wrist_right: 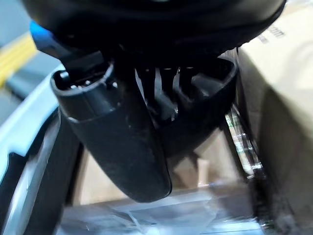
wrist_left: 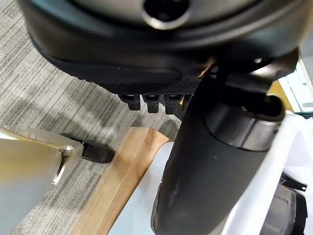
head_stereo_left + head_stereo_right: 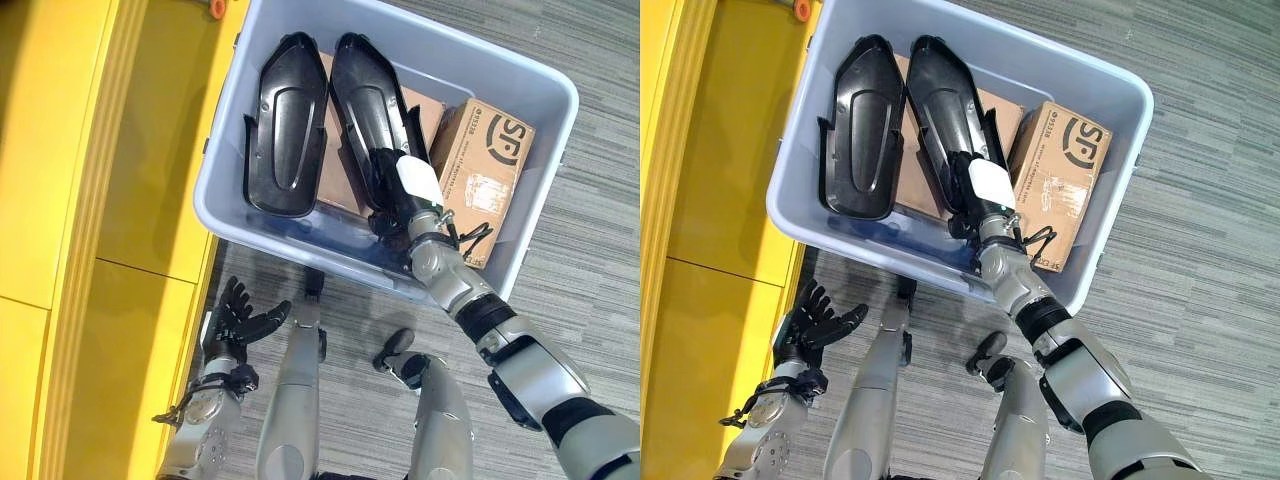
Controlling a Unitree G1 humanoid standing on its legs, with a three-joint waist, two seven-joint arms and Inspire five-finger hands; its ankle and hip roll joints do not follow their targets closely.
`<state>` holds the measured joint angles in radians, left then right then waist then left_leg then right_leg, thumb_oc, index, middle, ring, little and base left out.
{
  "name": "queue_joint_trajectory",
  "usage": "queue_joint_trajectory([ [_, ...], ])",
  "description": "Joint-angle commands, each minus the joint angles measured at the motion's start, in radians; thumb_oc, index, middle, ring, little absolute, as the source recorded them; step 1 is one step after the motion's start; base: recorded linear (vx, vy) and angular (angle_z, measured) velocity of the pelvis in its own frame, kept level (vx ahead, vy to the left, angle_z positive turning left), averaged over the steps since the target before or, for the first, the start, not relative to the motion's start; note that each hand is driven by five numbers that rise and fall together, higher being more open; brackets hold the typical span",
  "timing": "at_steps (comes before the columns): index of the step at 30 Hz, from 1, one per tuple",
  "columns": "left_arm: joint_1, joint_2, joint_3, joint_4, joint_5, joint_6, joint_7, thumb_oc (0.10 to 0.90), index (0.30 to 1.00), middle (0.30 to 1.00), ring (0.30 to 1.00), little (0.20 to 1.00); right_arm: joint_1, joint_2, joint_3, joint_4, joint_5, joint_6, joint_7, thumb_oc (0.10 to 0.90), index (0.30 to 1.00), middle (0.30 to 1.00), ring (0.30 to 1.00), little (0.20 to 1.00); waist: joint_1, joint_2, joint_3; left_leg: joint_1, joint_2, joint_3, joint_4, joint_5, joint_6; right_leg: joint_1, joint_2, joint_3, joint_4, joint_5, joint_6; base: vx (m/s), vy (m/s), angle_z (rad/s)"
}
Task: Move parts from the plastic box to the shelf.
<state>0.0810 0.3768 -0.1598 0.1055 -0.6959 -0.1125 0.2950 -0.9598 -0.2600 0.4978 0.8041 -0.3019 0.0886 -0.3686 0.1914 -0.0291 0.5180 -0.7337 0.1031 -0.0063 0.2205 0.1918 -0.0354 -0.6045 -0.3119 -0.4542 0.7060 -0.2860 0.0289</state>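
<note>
**Transfer barely begun: both parts lay in the box**

The yellow shelf [image 3: 90, 200] stood at far left, with no part seen on it. The left hand [image 3: 238, 318] hung low beside it, fingers spread, empty. Both black parts, left part [image 3: 288, 125] and right part [image 3: 368, 105], lay in the plastic box [image 3: 545, 95] on cardboard boxes [image 3: 482, 170]. The right hand [image 3: 395, 190] had its fingers still nearly spread at the right part's near end, just starting to close. Judged: neither part delivered.

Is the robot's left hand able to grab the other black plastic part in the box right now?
Probably not yet. The left robot hand hangs open outside the grey plastic box, below its near wall, which stands between it and the left black plastic part.
</note>
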Motion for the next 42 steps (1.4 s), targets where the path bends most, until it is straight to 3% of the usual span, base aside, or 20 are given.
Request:
queue_joint_trajectory([
  [1, -0.005, 0.006, -0.021, -0.098, -0.006, -0.063, 0.012, 0.9, 1.0, 1.0, 1.0, 1.0, 0.085, 0.05, 0.019, 0.127, 0.142, 0.038, 0.106, 0.4, 0.3, 0.3, 0.3, 0.3, 0.029, 0.037, 0.002, 0.005, 0.008, -0.019, 0.195, -0.26, -0.017, 0.028, -0.005, 0.063, -0.153, 0.113, 0.086, 0.0, 0.0, 0.0],
  [7, -0.003, 0.002, -0.005, -0.09, 0.0, -0.064, 0.016, 0.9, 1.0, 1.0, 1.0, 1.0, 0.148, 0.018, 0.05, -0.078, 0.103, 0.03, 0.126, 0.4, 0.3, 0.3, 0.3, 0.3, 0.016, 0.017, 0.002, 0.063, 0.015, -0.011, 0.165, -0.253, -0.018, 0.073, 0.002, 0.064, -0.177, 0.122, 0.09, 0.0, 0.0, 0.0],
  [8, -0.005, -0.002, 0.0, -0.081, 0.0, -0.061, 0.013, 0.9, 1.0, 1.0, 1.0, 1.0, 0.181, -0.005, 0.051, -0.195, 0.096, 0.018, 0.146, 0.4, 0.3, 0.3, 0.3, 0.3, 0.012, 0.004, 0.002, 0.111, 0.02, -0.007, 0.136, -0.244, -0.019, 0.111, 0.005, 0.061, -0.205, 0.136, 0.093, 0.0, 0.0, 0.0],
  [15, -0.002, -0.006, 0.014, -0.062, 0.002, -0.053, 0.002, 0.9, 1.0, 1.0, 1.0, 1.0, 0.25, -0.046, 0.029, -0.358, 0.104, 0.002, 0.172, 0.4, 0.3, 0.3, 0.3, 0.3, 0.008, -0.012, 0.002, 0.218, 0.024, 0.004, 0.055, -0.217, -0.02, 0.21, 0.012, 0.052, -0.282, 0.168, 0.102, 0.0, 0.001, -0.01],
  [22, 0.009, -0.01, 0.047, -0.025, 0.016, -0.023, -0.03, 0.9, 1.0, 1.0, 1.0, 1.0, 0.346, -0.112, -0.042, -0.575, 0.144, -0.038, 0.209, 0.4, 0.3, 0.3, 0.3, 0.3, 0.002, -0.019, 0.002, 0.416, 0.025, 0.031, -0.084, -0.148, -0.012, 0.396, 0.01, 0.035, -0.428, 0.241, 0.116, -0.01, 0.027, -0.04],
  [31, 0.071, -0.018, 0.074, -0.011, 0.048, 0.008, -0.085, 0.9, 1.0, 1.0, 1.0, 1.0, 0.469, -0.179, -0.169, -0.766, 0.127, -0.062, 0.223, 0.4, 0.3, 0.3, 0.3, 0.3, -0.029, -0.019, -0.156, 0.542, 0.006, 0.057, -0.217, -0.117, -0.016, 0.519, 0.002, 0.014, -0.568, 0.293, 0.151, 0.08, 0.042, -0.02],
  [33, 0.087, -0.027, 0.081, 0.0, 0.059, 0.015, -0.099, 0.9, 1.0, 1.0, 1.0, 1.0, 0.501, -0.185, -0.217, -0.815, 0.129, -0.073, 0.216, 0.4, 0.3, 0.3, 0.3, 0.3, -0.037, -0.025, -0.222, 0.585, -0.008, 0.073, -0.245, -0.123, -0.012, 0.558, -0.008, 0.012, -0.603, 0.309, 0.167, 0.13, 0.092, -0.06],
  [42, 0.121, -0.057, 0.116, 0.016, 0.089, 0.024, -0.106, 0.9, 1.0, 1.0, 1.0, 1.0, 0.534, -0.188, -0.291, -0.879, 0.113, -0.089, 0.212, 0.4, 0.3, 0.3, 0.3, 0.3, -0.052, -0.037, -0.342, 0.665, -0.047, 0.095, -0.266, -0.166, 0.02, 0.604, -0.05, 0.036, -0.606, 0.348, 0.203, 0.08, 0.095, -0.05],
])
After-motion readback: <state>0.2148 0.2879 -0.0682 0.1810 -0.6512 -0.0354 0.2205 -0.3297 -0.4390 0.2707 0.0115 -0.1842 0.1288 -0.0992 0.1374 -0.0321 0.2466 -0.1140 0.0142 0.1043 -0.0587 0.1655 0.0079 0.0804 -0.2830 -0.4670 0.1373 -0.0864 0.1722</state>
